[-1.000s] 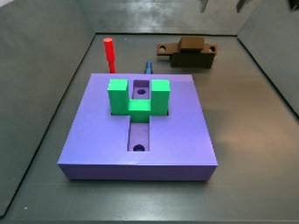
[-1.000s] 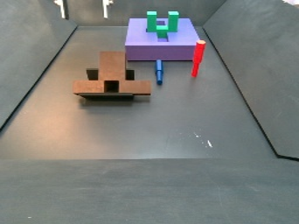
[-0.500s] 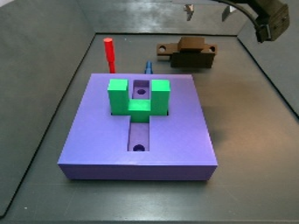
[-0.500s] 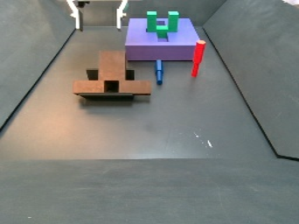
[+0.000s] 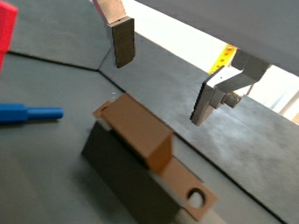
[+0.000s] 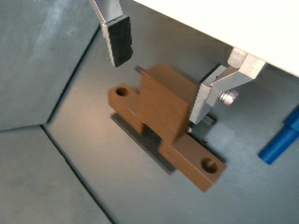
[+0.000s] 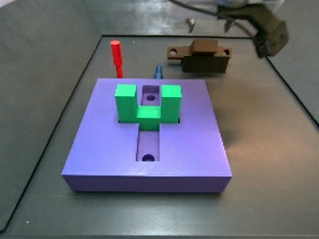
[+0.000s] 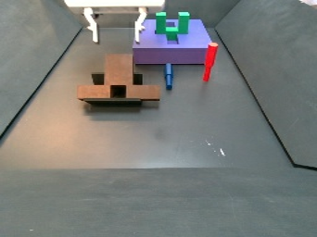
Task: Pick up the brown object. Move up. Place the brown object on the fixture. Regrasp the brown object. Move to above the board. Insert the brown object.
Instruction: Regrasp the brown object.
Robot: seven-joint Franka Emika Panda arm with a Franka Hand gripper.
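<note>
The brown object (image 6: 163, 118) lies across the dark fixture (image 5: 111, 166) on the floor; it is a flat bar with a round hole near each end and a wider head. In both side views it sits away from the purple board (image 7: 156, 135), brown object (image 8: 118, 79) to one side. My gripper (image 6: 160, 70) hangs open above it, its fingers (image 5: 122, 41) apart with only floor between them. In a side view the gripper (image 8: 117, 30) hovers just behind the piece, not touching it.
A green U-shaped block (image 7: 147, 103) stands on the board over its central slot. A red peg (image 8: 210, 60) stands upright and a blue peg (image 8: 169, 76) lies beside the board. Grey walls (image 8: 50, 65) ring the floor.
The gripper has come down from the top edge of the side views to just above the brown object. Nothing on the floor has moved.
</note>
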